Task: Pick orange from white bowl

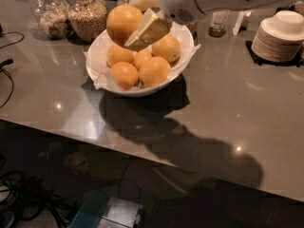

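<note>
My gripper (137, 20) is shut on the orange (122, 23) and holds it lifted above the back left of the white bowl (102, 46). One cream finger (148, 30) lies across the orange's right side; the other is behind the fruit. The bowl, lined with crumpled white paper, stands on the grey counter and holds several deeper-orange fruits (142, 65). The white arm reaches in from the upper right.
Two glass jars of grains (88, 15) stand behind the bowl at the left. A stack of small white dishes (280, 34) sits at the far right. A small bottle (218, 25) stands behind the bowl. The counter's front edge runs diagonally below; cables hang at the left.
</note>
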You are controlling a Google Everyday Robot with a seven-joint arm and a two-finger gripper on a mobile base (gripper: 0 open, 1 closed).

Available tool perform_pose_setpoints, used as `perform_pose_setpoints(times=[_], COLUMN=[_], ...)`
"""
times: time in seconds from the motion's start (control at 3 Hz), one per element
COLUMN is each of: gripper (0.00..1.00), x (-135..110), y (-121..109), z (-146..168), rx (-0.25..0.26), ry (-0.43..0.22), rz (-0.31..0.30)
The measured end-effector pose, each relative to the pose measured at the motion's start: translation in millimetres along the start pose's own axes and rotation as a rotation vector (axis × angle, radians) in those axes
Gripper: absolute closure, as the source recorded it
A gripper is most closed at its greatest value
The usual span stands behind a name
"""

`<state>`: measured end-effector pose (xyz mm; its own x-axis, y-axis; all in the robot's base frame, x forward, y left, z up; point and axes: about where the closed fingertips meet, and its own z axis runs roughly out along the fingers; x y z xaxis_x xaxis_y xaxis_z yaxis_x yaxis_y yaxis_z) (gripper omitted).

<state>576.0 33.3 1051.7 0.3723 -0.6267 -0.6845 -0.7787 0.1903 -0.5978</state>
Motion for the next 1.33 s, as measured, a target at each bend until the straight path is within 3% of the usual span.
perform_pose_setpoints(times=[0.67,1.0,1.33], gripper=[1.00,1.00,1.00], x=[-38,-57,-57], y=[57,59,59], z=[-14,-32,-32], rx=[0.090,0.119,0.119], ry=[-0.215,-0.261,-0.261], rz=[0.041,0.076,0.076])
